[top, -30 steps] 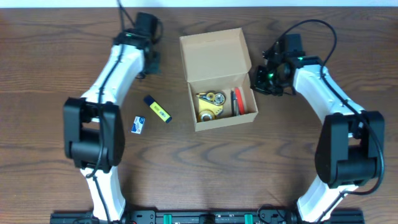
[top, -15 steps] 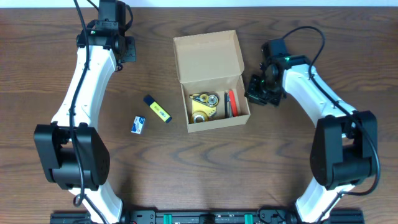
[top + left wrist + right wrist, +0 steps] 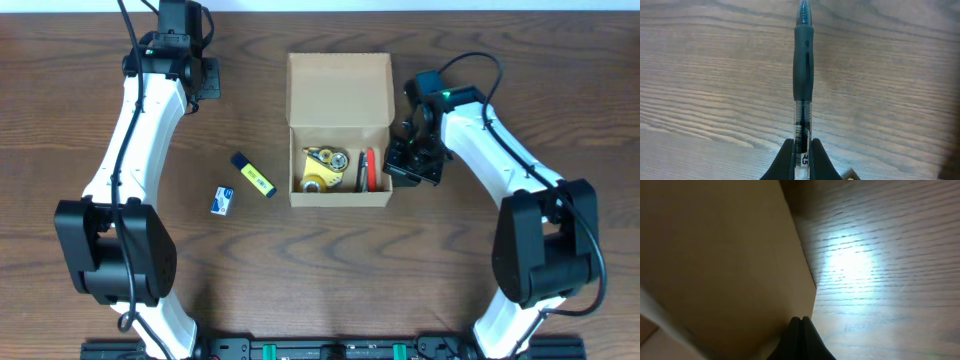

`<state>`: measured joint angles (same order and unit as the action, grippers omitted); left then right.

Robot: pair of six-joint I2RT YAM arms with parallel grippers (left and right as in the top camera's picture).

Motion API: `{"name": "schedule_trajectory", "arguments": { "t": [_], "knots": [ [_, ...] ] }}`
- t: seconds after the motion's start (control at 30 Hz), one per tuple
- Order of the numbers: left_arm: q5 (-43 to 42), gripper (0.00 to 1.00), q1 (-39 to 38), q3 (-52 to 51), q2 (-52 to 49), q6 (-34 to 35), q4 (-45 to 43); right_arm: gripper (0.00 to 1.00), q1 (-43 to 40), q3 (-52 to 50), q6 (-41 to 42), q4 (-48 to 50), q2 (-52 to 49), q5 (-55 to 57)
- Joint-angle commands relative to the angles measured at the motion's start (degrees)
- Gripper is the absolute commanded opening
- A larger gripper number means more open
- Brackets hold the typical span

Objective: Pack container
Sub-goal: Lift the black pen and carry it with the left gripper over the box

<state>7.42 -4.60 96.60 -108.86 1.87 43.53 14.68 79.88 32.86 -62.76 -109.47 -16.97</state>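
The tan cardboard container stands open mid-table with its flap lid laid back. Inside are a yellow tape dispenser and a red item. My left gripper is at the far left, shut on a clear pen with a dark grip, held above bare wood; its fingers clamp the barrel. My right gripper is shut and empty, and touches the container's right wall. In the right wrist view the closed fingertips rest against the tan wall.
A yellow highlighter with a blue cap and a small blue and white item lie on the wooden table left of the container. The table's far edge is just behind the left gripper.
The container has slid and turned from a tilted pose to square with the table. My right gripper moved toward me along its right wall. My left arm swung out left a second ago, then held still.
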Motion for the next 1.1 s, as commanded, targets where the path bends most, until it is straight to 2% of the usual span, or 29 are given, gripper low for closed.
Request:
{"name": "schedule_trajectory", "arguments": {
  "t": [0.0, 0.13, 0.2, 0.4, 0.57, 0.67, 0.7, 0.83, 1.07],
  "knots": [
    [-0.9, 0.06, 0.1, 1.2, 0.7, 0.2, 0.2, 0.02, 0.5, 1.0, -0.4, 0.1, 0.1, -1.0],
    [-1.1, 0.06, 0.1, 1.2, 2.3, -0.7, 0.2, 0.02, -0.9, 1.1, -0.5, 0.2, 0.2, 4.5],
    [-3.1, 0.06, 0.1, 1.2, 4.4, -3.3, 0.2, 0.02, -2.2, 1.2, -1.1, 0.7, 0.2, 7.5],
    [-20.3, 0.06, 0.1, 1.2, 13.1, -14.1, 1.9, 0.02, -4.9, 1.4, -6.1, 8.3, 0.2, 7.9],
    [-31.4, 0.06, -0.1, 1.2, 17.5, -19.2, 7.3, 0.02, -6.6, 1.4, -6.8, 10.3, 0.2, 7.5],
    [-38.0, 0.06, -1.4, 1.2, 18.2, -25.2, 11.2, 0.02, -7.4, 1.4, -7.3, 11.8, 0.2, 6.9],
    [-39.9, 0.06, -2.4, 1.2, 18.0, -29.7, 13.5, 0.01, -7.5, 1.4, -7.3, 12.4, 0.2, 6.9],
    [-40.0, 0.05, -6.2, 1.2, 16.1, -40.0, 17.4, 0.02, -7.5, 1.4, -9.0, 13.8, 0.2, 6.5],
    [-39.9, 0.06, -11.0, 1.2, 10.4, -55.1, 17.5, 0.02, -7.5, 1.4, -10.6, 12.8, 0.2, 6.2]
  ]
}}
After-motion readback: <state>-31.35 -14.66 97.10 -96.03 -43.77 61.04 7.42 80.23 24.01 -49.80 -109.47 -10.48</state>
